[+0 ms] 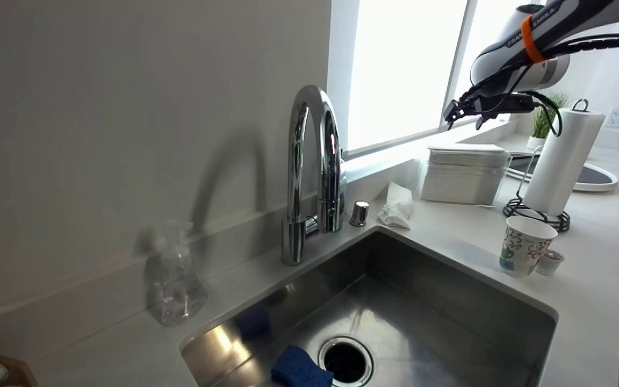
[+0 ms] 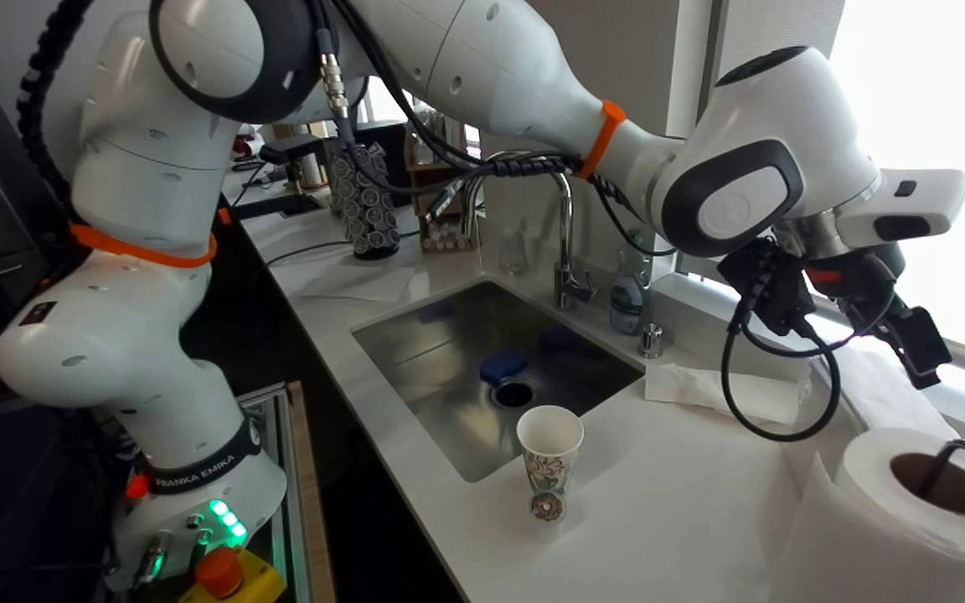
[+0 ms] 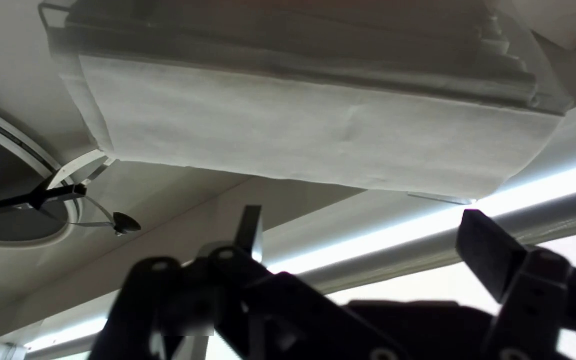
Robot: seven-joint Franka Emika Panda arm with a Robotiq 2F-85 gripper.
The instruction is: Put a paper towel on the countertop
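Lying loose and folded on the worktop (image 1: 449, 231) is a white paper towel (image 1: 397, 207), just beside the far corner of the sink (image 1: 449, 285) in an exterior view. To its right stands a stack of folded sheets (image 1: 465, 177) in a clear holder (image 3: 550, 82); farther right, an upright paper roll (image 1: 564, 161). The end effector (image 3: 361, 220) is above the stack, released: its 2 fingers (image 3: 488, 250) stand apart with nothing visible between them.

Placement appears satisfied by this 1 towel; whether another is to be drawn, and from which supply, cannot be told.

Expect the paper to be very light, limp, soft and easily torn or creased. Dry paper should not slip under a gentle pinch; apply low force.

Grip points:
1. Loose towel: pinch a lifted edge, approaching shallowly so the fingers do not strike the worktop.
2. Paper roll: take the free edge (image 2: 822, 519), then draw it sideways without tipping the roll.
3. Stack: pinch only the uppermost sheet at its long edge; deep entry risks lifting several layers. Keep clear of the holder sides.
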